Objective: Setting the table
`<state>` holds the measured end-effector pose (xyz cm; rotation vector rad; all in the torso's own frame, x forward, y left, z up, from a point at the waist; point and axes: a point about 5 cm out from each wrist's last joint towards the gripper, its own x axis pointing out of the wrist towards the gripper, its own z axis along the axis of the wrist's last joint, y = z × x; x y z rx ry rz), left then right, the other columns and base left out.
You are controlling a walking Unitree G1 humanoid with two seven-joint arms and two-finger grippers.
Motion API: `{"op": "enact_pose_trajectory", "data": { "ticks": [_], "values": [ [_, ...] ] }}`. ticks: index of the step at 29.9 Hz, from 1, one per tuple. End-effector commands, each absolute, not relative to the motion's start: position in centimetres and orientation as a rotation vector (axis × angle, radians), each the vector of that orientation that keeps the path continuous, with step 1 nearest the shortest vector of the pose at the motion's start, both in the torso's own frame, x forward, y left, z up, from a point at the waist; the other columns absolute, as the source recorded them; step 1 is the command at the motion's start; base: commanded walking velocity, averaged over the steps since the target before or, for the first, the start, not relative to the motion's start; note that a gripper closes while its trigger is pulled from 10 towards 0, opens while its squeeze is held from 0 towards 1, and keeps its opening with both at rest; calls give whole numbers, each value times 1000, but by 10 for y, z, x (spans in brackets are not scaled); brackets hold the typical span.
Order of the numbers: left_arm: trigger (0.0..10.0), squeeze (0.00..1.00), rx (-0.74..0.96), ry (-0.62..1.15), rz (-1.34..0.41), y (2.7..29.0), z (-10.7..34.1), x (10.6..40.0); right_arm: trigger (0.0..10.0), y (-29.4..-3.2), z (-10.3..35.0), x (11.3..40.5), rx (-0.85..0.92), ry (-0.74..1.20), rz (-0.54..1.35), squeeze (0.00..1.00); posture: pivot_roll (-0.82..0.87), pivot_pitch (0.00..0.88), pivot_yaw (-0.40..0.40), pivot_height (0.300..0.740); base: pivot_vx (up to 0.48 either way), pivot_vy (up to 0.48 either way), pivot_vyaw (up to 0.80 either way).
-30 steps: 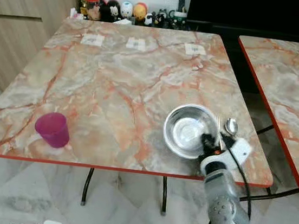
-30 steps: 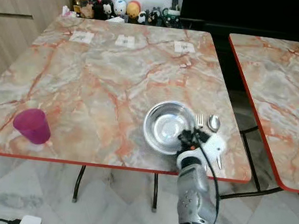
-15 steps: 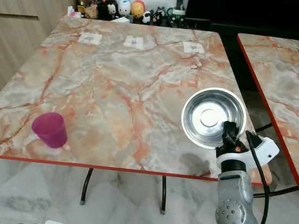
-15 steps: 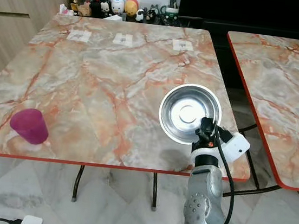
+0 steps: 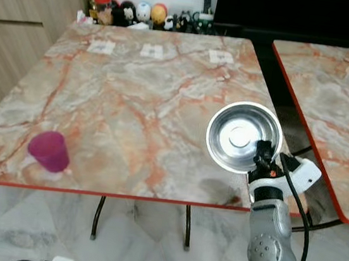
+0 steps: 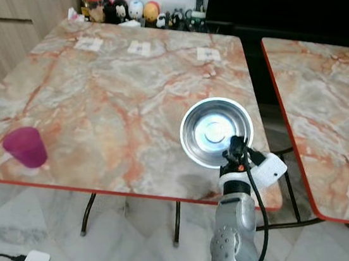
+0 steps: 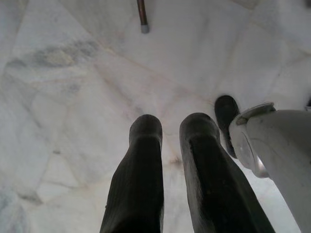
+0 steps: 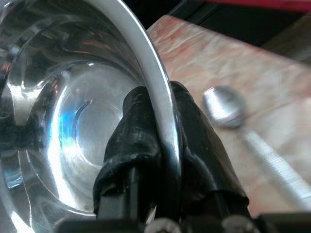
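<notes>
A shiny steel bowl (image 5: 241, 135) hangs tilted above the front right part of the marble table (image 5: 134, 94), its inside facing me. My right gripper (image 5: 262, 153) is shut on the bowl's near rim, one finger inside and one outside, as the right wrist view shows (image 8: 160, 94). A metal spoon (image 8: 223, 104) lies on the table beyond the bowl. A pink cup (image 5: 48, 150) stands near the front left edge. My left gripper (image 7: 170, 126) hangs over the floor, its fingers a little apart and holding nothing.
A second marble table (image 5: 338, 93) stands to the right across a narrow gap. Small figurines and jars (image 5: 144, 12) line the far edge. A wooden cabinet (image 5: 15, 28) is at the left. White paper labels (image 5: 152, 51) lie near the back.
The bowl came up off the table in my right gripper and tipped towards me, covering the fork and spoon. In the last half second it barely moved; the camera shifted slightly.
</notes>
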<state>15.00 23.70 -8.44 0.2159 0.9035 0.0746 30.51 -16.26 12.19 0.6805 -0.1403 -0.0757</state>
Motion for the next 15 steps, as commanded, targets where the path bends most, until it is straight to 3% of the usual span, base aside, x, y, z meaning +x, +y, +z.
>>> {"op": "enact_pose_trajectory", "data": {
  "ticks": [1,2,15],
  "values": [
    [10000,0,226,945,79,241,-88,139,10000,-161,124,304,684,-160,-84,0,-80,70,22,740,0,-461,800],
    [10000,0,226,947,79,241,-88,139,10000,-164,125,303,685,-169,-91,0,-82,70,22,740,0,-461,800],
    [10000,0,222,945,83,243,-87,140,10000,-175,124,304,701,-184,-167,0,-91,80,30,740,0,-461,0]
  ]
}}
